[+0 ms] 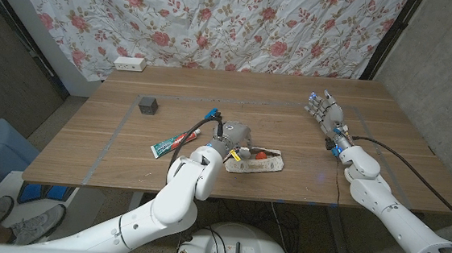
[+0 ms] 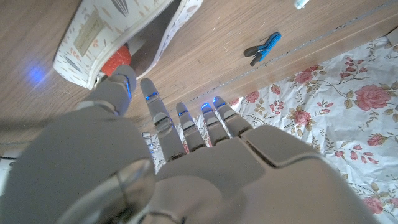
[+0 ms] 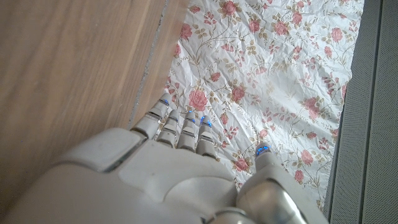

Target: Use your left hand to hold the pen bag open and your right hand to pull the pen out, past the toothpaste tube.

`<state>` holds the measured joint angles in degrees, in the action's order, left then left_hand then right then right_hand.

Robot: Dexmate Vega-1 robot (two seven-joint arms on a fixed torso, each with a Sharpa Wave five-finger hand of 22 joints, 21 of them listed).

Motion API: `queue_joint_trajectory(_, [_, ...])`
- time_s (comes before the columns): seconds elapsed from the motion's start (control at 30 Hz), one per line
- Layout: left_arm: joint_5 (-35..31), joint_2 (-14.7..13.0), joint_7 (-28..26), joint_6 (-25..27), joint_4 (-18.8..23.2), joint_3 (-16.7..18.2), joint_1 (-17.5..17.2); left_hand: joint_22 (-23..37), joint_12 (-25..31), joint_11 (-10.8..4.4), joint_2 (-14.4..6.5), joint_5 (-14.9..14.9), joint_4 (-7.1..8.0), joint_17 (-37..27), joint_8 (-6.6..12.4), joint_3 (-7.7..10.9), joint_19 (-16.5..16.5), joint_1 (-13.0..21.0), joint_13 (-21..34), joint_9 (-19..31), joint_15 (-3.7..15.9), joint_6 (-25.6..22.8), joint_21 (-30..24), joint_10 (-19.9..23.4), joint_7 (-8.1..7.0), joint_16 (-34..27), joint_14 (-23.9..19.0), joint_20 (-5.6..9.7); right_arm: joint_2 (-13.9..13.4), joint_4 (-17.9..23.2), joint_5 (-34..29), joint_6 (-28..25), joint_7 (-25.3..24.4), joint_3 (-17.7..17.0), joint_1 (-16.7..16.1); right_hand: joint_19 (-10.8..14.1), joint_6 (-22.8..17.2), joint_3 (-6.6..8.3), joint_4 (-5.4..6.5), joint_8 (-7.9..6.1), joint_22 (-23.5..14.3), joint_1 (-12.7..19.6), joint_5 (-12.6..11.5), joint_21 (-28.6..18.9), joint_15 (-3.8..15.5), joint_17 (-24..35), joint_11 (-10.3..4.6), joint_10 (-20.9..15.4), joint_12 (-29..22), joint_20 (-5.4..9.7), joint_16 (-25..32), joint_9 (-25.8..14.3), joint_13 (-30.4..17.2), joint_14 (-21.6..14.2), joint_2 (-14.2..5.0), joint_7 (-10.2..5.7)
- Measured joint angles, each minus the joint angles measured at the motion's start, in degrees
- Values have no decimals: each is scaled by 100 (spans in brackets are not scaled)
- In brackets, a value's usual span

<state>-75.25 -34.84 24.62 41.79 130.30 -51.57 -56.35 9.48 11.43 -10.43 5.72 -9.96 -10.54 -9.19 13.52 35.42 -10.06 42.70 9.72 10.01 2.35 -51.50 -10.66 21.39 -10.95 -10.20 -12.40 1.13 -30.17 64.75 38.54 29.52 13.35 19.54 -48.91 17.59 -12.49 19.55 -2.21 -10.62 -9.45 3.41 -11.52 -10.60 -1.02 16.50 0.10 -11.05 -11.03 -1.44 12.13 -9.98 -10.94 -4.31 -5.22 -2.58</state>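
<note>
In the head view, the pen bag lay flat on the wooden desk near its front edge, a white patterned pouch with something red showing inside. The left robot hand sat just beside the bag's left end, over its upper left corner; whether it touched the bag could not be told, and its fingers were hidden from this angle. The toothpaste tube lay slanted to the left of the bag, and a blue clip rested just behind the hand. A dark cube stood farther left. The right robot hand stood well apart at the far right, fingers spread and holding nothing.

The left wrist view showed the left robot hand with fingers extended side by side, nothing between them, and the thumb tip close to the bag's open mouth. A beige label on the bag was unreadable. The clip lay beyond.

The right wrist view showed the right robot hand with loosely spread fingers over the desk edge, a floral curtain behind.
</note>
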Motion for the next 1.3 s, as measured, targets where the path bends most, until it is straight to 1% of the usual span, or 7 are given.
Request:
queue_joint_trajectory(0.23, [-581, 360, 208, -157, -206, 70, -184, 0, -18, 0, 0, 0, 24, 0, 0, -24, 0, 45, 0, 0, 0, -52, 0, 0, 10, 0, 0, 0, -2, -15, 23, 3, 50, -3, 4, 0, 0, 0, 0, 0, 0, 0, 0, 0, 0, -29, 0, 0, 0, 0, 0, 0, 0, 0, 0, 0])
queue_joint_trajectory(0.63, [-1155, 856, 273, -339, -549, 206, -415, -1, -21, -11, -46, -23, 23, 0, -45, -71, -22, 196, 0, -1, 0, -223, 0, 154, -18, 0, -61, -22, 11, -110, 58, 2, 145, -2, 51, 0, 1, 0, 0, 0, 0, 0, 0, 0, 0, -29, 0, 0, 0, 0, 0, 0, 0, 0, 0, 1])
queue_joint_trajectory(0.73, [-1233, 856, 243, -372, -549, 206, -415, -1, -20, -42, -53, -23, 35, 0, -45, -84, -41, 249, 0, 20, -9, -266, 0, 185, 0, 0, -114, -41, 20, -144, 58, 2, 145, 3, 71, 0, 1, 0, 0, 0, 0, 0, 0, 0, 0, -28, 0, 0, 0, 0, 0, 0, 0, 0, 0, 1])
queue_joint_trajectory(0.87, [-1316, 1023, 207, -405, -703, 268, -476, -1, -19, -11, -71, -23, 37, 0, -45, -104, -41, 266, 0, 27, 0, -266, 0, 216, 0, 0, -123, -41, 34, -191, 78, -15, 203, 10, 101, 21, 1, 0, 0, 0, 0, 0, 0, 0, 0, -28, 0, 0, 0, -21, 0, 0, 0, 0, 0, 1])
queue_joint_trajectory(1.2, [-1421, 1023, 180, -486, -703, 268, -476, -2, -19, -11, -99, -23, 41, 0, -84, -137, -103, 339, 0, 27, -21, -359, 0, 276, -31, 0, -185, -40, 68, -317, 78, -15, 203, 25, 177, 21, 1, 0, 0, 0, 0, 0, 0, 0, -32, -28, 0, 0, 0, -21, 0, 0, 0, -32, 0, 1])
queue_joint_trajectory(1.23, [-1422, 1210, 176, -493, -936, 332, -475, -2, -19, -11, -109, -23, 41, 0, -84, -137, -104, 350, 0, 27, -18, -359, 0, 276, -31, 0, -186, -40, 72, -328, 102, -48, 290, 26, 184, 21, 1, 0, 0, 0, 0, 0, 0, 0, -32, -28, 0, 0, 0, -21, 0, 0, 0, -32, 0, 1])
queue_joint_trajectory(1.3, [-1423, 1218, 168, -503, -952, 334, -469, -2, -19, -33, -136, -23, 39, 0, -84, -138, -127, 377, 0, 27, 0, -362, 0, 298, -27, 0, -205, -17, 80, -352, 103, -50, 297, 29, 199, 21, 1, 0, 0, 0, 0, 0, 0, 0, -32, -28, 0, 0, 0, -21, 0, 0, 0, -32, 0, 1])
